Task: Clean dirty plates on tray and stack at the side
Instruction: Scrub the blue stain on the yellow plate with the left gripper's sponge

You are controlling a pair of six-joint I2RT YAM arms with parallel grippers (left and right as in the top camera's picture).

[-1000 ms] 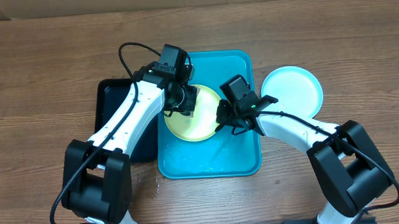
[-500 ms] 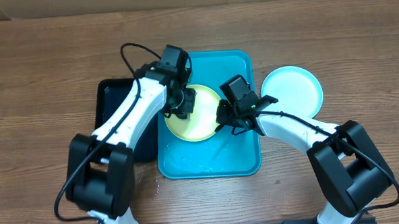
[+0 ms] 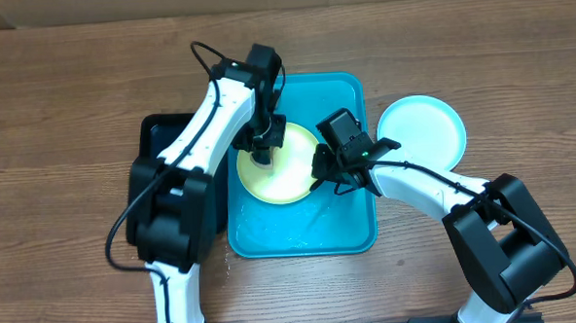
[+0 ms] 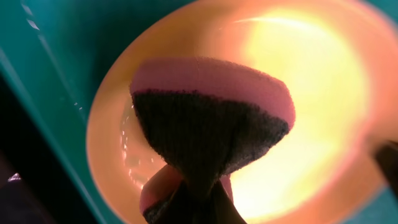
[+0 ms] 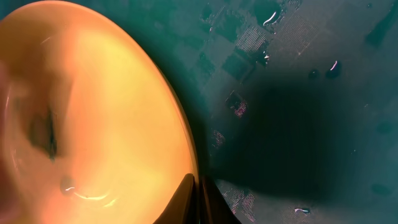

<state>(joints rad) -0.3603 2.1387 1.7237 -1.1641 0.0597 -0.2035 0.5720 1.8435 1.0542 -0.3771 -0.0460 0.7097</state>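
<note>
A lime-green plate [image 3: 291,176] lies in the turquoise tray [image 3: 345,232]. My left gripper [image 3: 264,151] stands over the plate's left part, shut on a pink sponge with a dark scouring face [image 4: 211,124]. The sponge is pressed down toward the plate [image 4: 317,87]. My right gripper [image 3: 320,172] is shut on the plate's right rim; in the right wrist view its fingers [image 5: 186,196] pinch the edge of the plate [image 5: 93,112] above the wet tray floor [image 5: 298,93]. A light blue plate [image 3: 421,133] rests on the table to the right of the tray.
A smaller black tray [image 3: 159,148] lies against the turquoise tray's left side, partly under my left arm. Water drops and wet streaks cover the turquoise tray's front half. Brown wooden table surrounds everything.
My left arm has swung its elbow toward the back and turned its wrist, keeping the sponge at nearly the same spot over the green plate. The right arm and both plates have stayed put.
</note>
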